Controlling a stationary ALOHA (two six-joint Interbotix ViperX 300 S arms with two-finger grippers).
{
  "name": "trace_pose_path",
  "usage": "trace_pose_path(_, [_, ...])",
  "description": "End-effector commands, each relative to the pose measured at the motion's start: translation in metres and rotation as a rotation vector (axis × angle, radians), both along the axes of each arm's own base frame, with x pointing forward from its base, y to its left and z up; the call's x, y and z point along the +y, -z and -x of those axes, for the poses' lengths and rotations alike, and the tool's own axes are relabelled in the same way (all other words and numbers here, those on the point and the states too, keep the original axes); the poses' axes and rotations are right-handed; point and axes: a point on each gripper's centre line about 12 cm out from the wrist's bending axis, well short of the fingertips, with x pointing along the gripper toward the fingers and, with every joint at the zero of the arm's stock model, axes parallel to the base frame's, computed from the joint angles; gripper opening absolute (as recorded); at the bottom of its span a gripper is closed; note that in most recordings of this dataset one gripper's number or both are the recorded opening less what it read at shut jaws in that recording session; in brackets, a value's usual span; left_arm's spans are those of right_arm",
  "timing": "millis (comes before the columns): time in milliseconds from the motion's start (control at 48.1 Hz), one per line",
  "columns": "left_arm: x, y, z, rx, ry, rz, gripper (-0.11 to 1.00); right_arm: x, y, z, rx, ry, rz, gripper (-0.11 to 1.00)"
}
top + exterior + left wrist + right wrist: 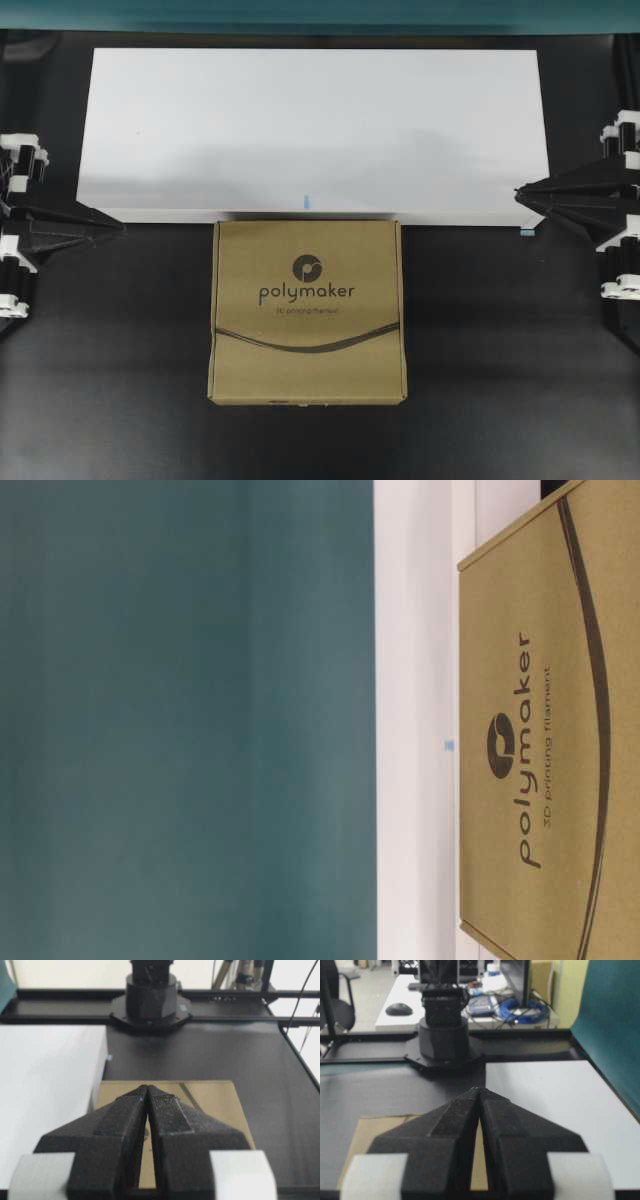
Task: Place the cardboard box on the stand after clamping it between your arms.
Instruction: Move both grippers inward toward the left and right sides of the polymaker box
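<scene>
The brown cardboard box (308, 312) with its dark "polymaker" print lies flat on the black tabletop, its far edge against the front of the white stand (310, 125). My left gripper (120, 226) hovers at the left edge of the overhead view, shut with nothing in it, well apart from the box. At the right edge my right gripper (516, 192) is shut too and empty, over the stand's front right corner. Both wrist views show tips meeting, with the box (210, 1105) (367, 1140) beyond the left gripper (148, 1087) and the right gripper (478, 1090). The table-level view shows the box (545, 730) beside the stand (415, 720).
A small blue mark (306, 199) sits at the middle of the stand's front edge. A teal backdrop (185, 720) rises behind the stand. Black tabletop (120, 380) spreads either side of the box. Each wrist view shows the opposite arm's base (150, 997) (442, 1035).
</scene>
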Motion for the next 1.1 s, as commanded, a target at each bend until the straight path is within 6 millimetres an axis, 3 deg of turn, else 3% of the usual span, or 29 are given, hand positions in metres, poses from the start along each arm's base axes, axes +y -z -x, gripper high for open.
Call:
trace_pose_path(0, [-0.001, -0.004, -0.004, 0.052, 0.009, -0.010, 0.05, 0.004, -0.002, -0.003, 0.002, -0.021, -0.015, 0.02])
trace_pose_path(83, [-0.001, -0.003, -0.006, 0.158, 0.004, 0.013, 0.05, 0.006, 0.005, -0.004, 0.073, -0.030, -0.068, 0.11])
trace_pose_path(187, [0.000, -0.001, -0.009, 0.284, -0.003, 0.016, 0.01, 0.010, 0.020, -0.005, 0.224, -0.046, -0.161, 0.01])
trace_pose_path(312, [-0.006, 0.007, -0.011, 0.440, 0.021, 0.013, 0.01, 0.014, 0.036, -0.007, 0.388, -0.047, -0.225, 0.01])
trace_pose_path(499, [-0.019, 0.030, -0.015, 0.612, 0.074, -0.004, 0.01, 0.028, 0.057, -0.013, 0.588, -0.082, -0.213, 0.01])
trace_pose_path(874, [-0.029, 0.071, -0.041, 0.910, 0.092, -0.041, 0.01, 0.051, 0.103, -0.018, 0.972, -0.128, -0.148, 0.01])
trace_pose_path(999, [-0.029, 0.082, -0.049, 0.981, 0.085, -0.039, 0.04, 0.052, 0.113, -0.023, 1.046, -0.115, -0.139, 0.09])
trace_pose_path(1082, [-0.030, 0.089, -0.053, 1.013, 0.083, -0.041, 0.18, 0.051, 0.120, -0.026, 1.085, -0.103, -0.141, 0.25])
